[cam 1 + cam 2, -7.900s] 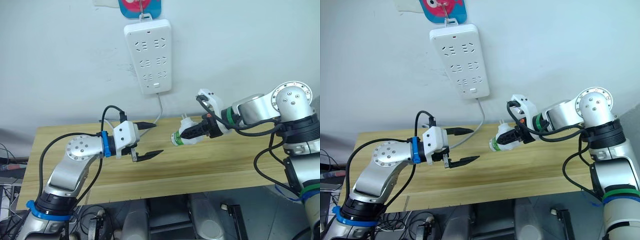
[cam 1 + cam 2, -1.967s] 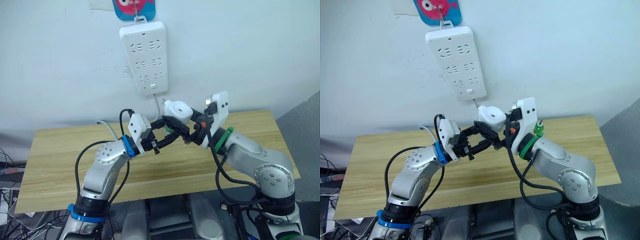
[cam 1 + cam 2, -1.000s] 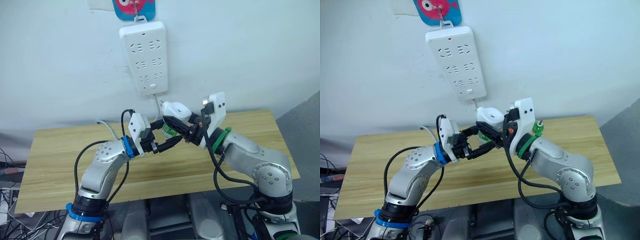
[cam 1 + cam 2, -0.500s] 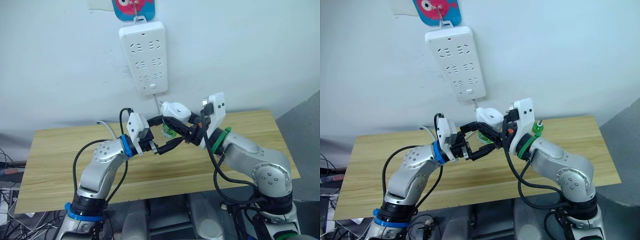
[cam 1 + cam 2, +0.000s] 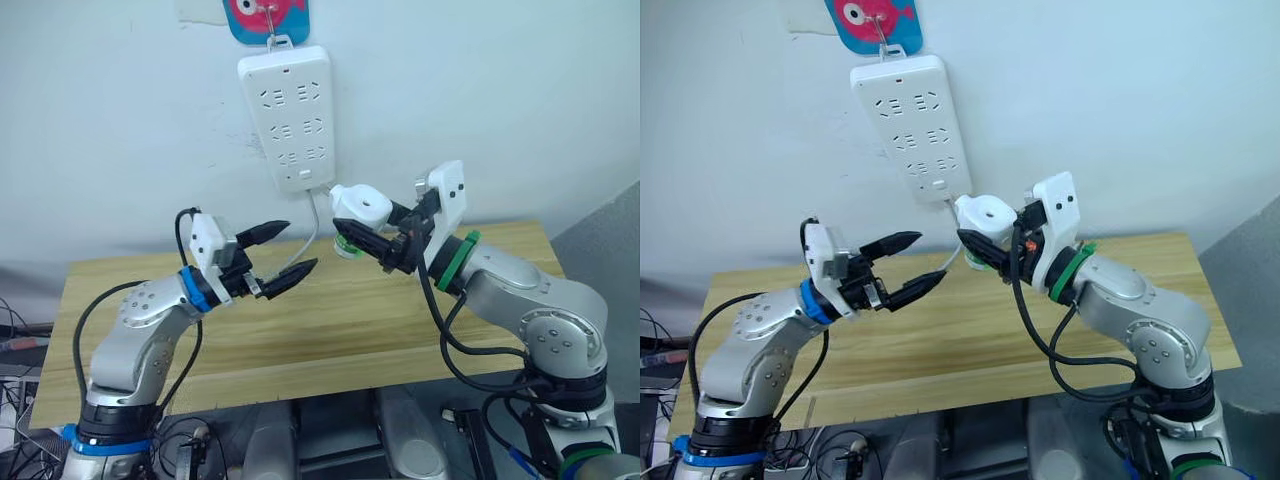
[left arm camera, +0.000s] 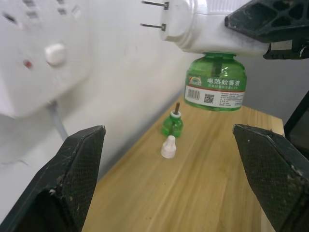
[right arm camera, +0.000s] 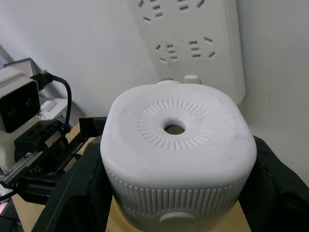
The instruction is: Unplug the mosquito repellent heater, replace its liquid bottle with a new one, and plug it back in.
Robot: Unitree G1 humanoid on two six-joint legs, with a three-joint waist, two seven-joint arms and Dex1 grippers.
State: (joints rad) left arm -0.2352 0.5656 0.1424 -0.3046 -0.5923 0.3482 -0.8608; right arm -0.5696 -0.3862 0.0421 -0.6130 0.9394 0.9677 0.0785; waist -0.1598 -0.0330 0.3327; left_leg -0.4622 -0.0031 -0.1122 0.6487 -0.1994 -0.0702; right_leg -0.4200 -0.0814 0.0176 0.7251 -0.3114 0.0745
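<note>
The left tool (image 5: 278, 254) hangs above the wooden bench (image 5: 120, 300), its two black fingers spread wide with nothing between them and touching nothing. The fingers point toward the heater and the right arm, with a clear gap of air between their tips and the heater.

Behind and above, the white power strip (image 5: 290, 115) hangs on the wall (image 5: 500, 100) from a hook below a blue-and-pink hanger (image 5: 268, 15), and its cord runs down toward the bench. All of its sockets that can be seen are free.

To the right of the left tool, the mosquito repellent heater (image 5: 360, 207) is held up in the air, just below the lower end of the power strip and apart from it. The right tool (image 5: 385, 245) is closed on it, one black finger on either side of its white body. In the right wrist view the heater's ribbed face with the round hole (image 7: 174, 129) faces the camera. In the left wrist view its two metal prongs (image 6: 153, 14) stick out toward the wall, and a green bottle with a printed label (image 6: 216, 83) sits screwed into its underside.

Farther back on the bench, near the wall, a small capless green bottle with a dark wick (image 6: 173, 123) stands upright, and a small white cap (image 6: 168, 147) stands just beside it, not touching.
</note>
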